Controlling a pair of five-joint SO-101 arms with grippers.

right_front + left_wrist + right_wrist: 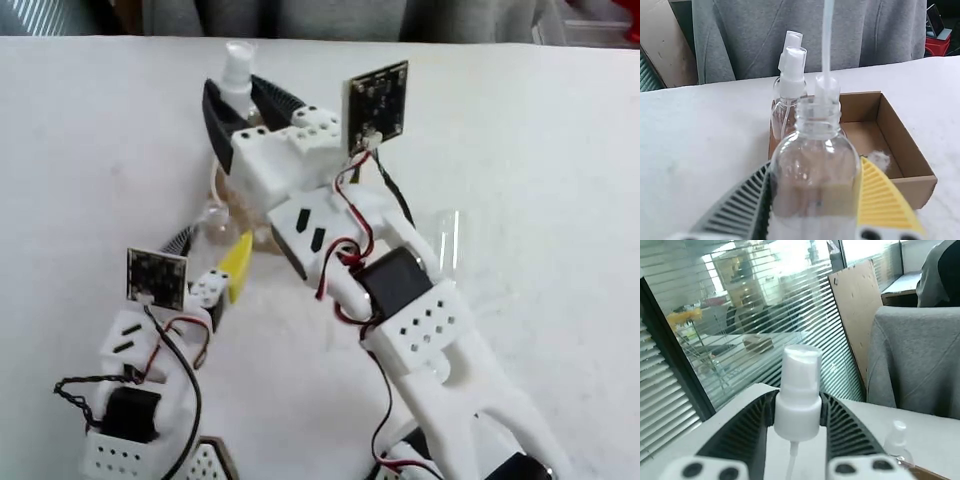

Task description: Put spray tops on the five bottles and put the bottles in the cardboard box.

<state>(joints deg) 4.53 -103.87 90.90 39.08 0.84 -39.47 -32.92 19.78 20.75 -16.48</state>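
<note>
Left gripper (pixel 815 192): ribbed jaws closed on clear round bottle (pixel 815 165), neck open, just beside cardboard box (pixel 900 145). Right gripper (pixel 799 415): ribbed black jaws pinching white plastic spray top (pixel 799 390), its thin tube (pixel 827 40) above that neck.

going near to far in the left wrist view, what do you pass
left gripper → open bottle it grips → nearer spray-topped bottle → second spray-topped bottle behind it → far edge of the table
</note>
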